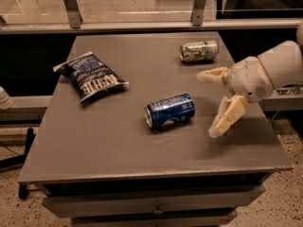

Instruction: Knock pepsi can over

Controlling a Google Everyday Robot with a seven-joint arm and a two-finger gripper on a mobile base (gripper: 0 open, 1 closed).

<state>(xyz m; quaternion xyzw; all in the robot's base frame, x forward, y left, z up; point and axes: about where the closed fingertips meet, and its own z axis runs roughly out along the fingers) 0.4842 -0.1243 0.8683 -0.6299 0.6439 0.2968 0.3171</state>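
The pepsi can (169, 111) is dark blue with a silver top and lies on its side near the middle of the grey table (94, 145), its top end facing left. My gripper (206, 104) is to the right of the can, apart from it, with its two cream fingers spread open and empty. One finger (211, 75) points left at the far side, the other finger (227, 118) points down and left at the near side. The white arm reaches in from the right edge.
A white-and-green can (199, 51) lies on its side at the back right of the table. A dark blue chip bag (90, 76) lies at the back left. A metal railing runs behind the table. Drawers sit under the table's front edge.
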